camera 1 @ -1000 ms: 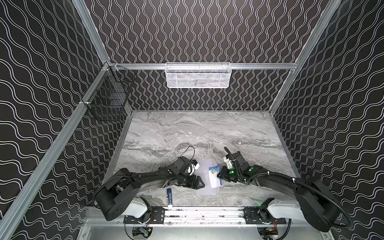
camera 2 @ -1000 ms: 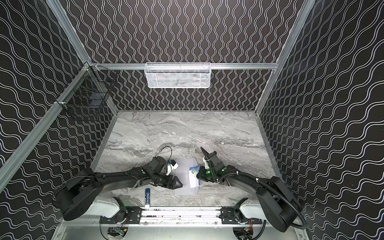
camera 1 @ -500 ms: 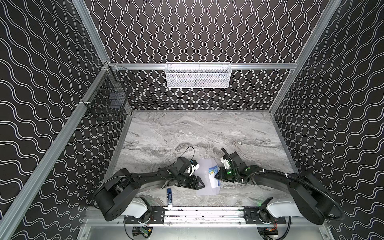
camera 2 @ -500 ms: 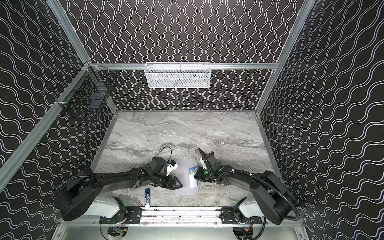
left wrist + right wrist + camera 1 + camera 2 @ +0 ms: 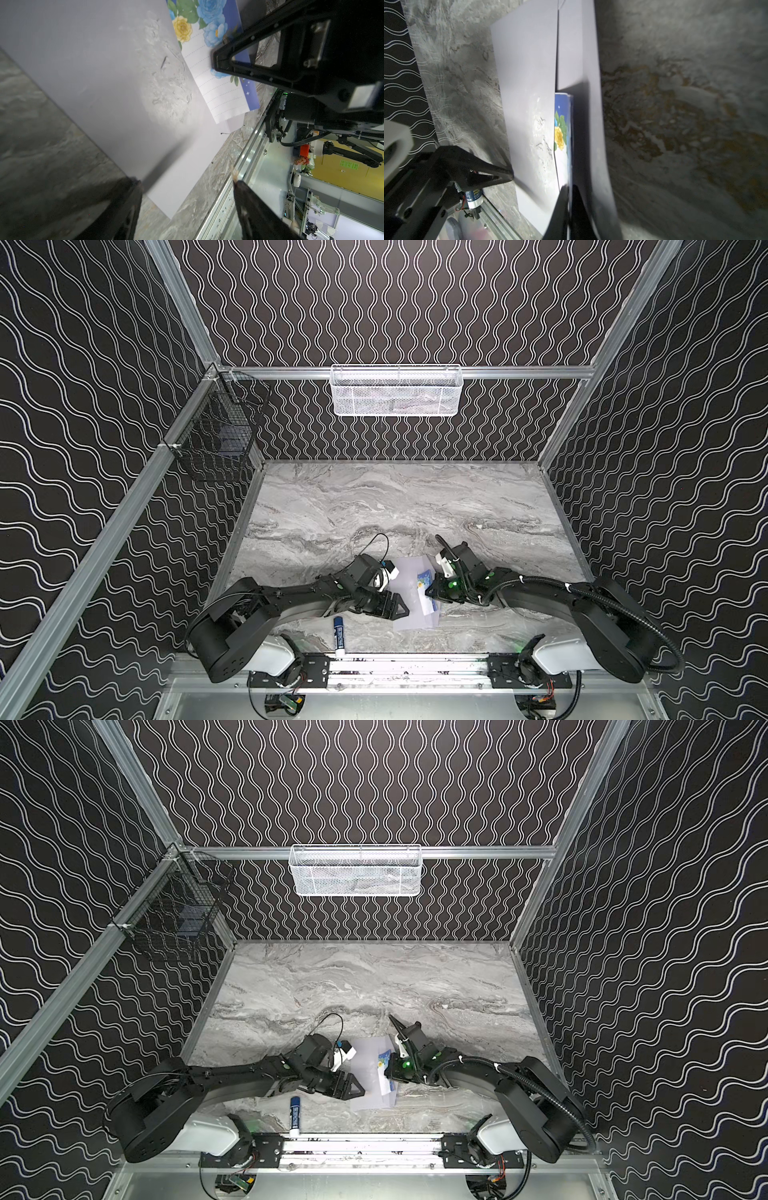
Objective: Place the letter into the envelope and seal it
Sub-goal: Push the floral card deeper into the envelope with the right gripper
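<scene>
**Envelope** (image 5: 409, 587): pale grey-lavender, lying flat on the marble desk (image 5: 374, 506) near the front rail, between the two arms. Its long axis runs from the rail toward the back wall, slightly tilted. The mouth and the opened flap face the right arm's side.

**Letter** (image 5: 424, 583): partly inside the envelope, long axis parallel to it. A strip with blue border and a yellow-and-blue flower corner (image 5: 560, 137) shows along the mouth, lying over the flap.

**Left gripper** (image 5: 397, 608): fingers spread wide and holding nothing. One fingertip (image 5: 129, 187) rests at the envelope's rail-end edge on the left arm's side; the other hangs above the desk edge by the rail.

**Right gripper** (image 5: 569, 187): fingers all but together, with only a thin slit between them. They appear pinched on the letter's protruding edge, though shadow there makes the contact hard to confirm.

**Glue stick** (image 5: 338, 630): blue, lying on the desk by the rail, near the left gripper and apart from the envelope.
</scene>
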{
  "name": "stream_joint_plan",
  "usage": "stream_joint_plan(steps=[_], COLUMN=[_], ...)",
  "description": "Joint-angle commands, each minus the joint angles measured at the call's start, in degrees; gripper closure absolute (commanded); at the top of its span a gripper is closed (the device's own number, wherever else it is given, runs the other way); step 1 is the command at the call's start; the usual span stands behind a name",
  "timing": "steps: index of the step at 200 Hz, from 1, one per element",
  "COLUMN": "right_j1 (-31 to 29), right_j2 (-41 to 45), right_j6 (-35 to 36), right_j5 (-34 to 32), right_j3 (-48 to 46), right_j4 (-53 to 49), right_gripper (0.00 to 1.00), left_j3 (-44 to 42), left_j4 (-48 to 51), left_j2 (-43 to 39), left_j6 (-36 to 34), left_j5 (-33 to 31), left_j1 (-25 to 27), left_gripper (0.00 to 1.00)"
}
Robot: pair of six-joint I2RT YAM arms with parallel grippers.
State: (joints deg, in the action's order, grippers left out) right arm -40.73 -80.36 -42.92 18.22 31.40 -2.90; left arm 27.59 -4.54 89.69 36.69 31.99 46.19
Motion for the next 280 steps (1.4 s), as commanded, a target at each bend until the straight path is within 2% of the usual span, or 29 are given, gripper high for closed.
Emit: stream_joint_plan(steps=[1,41,60,108,152,191,223,280], right_j1=[-0.02,-0.31,-0.59,-1.52,-3.03,-4.0,-3.98,-4.42], right_j2=[0.79,0.41,-0.19,-2.37,-5.25,-6.88,-5.0,-5.0], right_j6=[1.24,1.63,1.56,1.35,1.46,2.22,3.99,3.86], right_j5=[-2.6,-3.7,-3.89,-3.54,-2.89,-3.41,-8.81,-9.7], right_j3=[1.37,2.55,2.59,3.03,4.68,6.48,9.22,9.5], right_j4=[-3.95,-5.98,-6.16,-5.9,-5.3,-6.96,-13.78,-14.88], right_gripper=[0.83,0.66,0.61,0.58,0.64,0.65,0.6,0.54], left_j3=[-0.55,-0.82,-0.92,-1.23,-0.71,-0.56,-1.14,-0.99], left_j4=[1.53,1.18,0.93,-0.77,-0.37,0.36,0.4,0.4], left_j2=[-0.13,0.05,0.4,1.93,2.0,1.98,1.59,2.03], left_j6=[-0.65,-0.68,-0.74,-0.48,-0.85,-1.09,-1.09,-1.17], left_j5=[-1.01,-0.92,-0.8,-0.06,0.09,-0.08,-0.28,0.0], left_j1=[-0.03,-0.02,-0.03,-0.04,-0.05,0.02,0.08,-0.05], left_gripper=[0.25,0.25,0.25,0.25,0.26,0.27,0.27,0.26])
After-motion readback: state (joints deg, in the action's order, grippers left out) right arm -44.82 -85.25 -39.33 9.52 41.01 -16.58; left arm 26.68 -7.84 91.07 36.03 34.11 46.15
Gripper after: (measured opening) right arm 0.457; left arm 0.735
